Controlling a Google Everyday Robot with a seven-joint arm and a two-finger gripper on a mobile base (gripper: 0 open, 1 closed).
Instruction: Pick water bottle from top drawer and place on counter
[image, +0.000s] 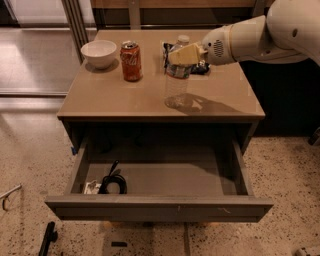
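White bowl (99, 52) upright at the back left of the counter (100, 100). Red soda can (131, 61) standing just right of it, not touching. Dark crumpled packet (201, 68) further back, partly hidden behind the gripper (184, 54) over the counter's rear middle. Coiled black cable (114, 182) and small white item (91, 187) in the front left corner of the open top drawer (160, 207). Speckled floor (30, 150) below.

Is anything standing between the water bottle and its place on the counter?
Nothing visible: the water bottle stands upright on the counter, with the claw at its upper part. The soda can and bowl stand apart from it.
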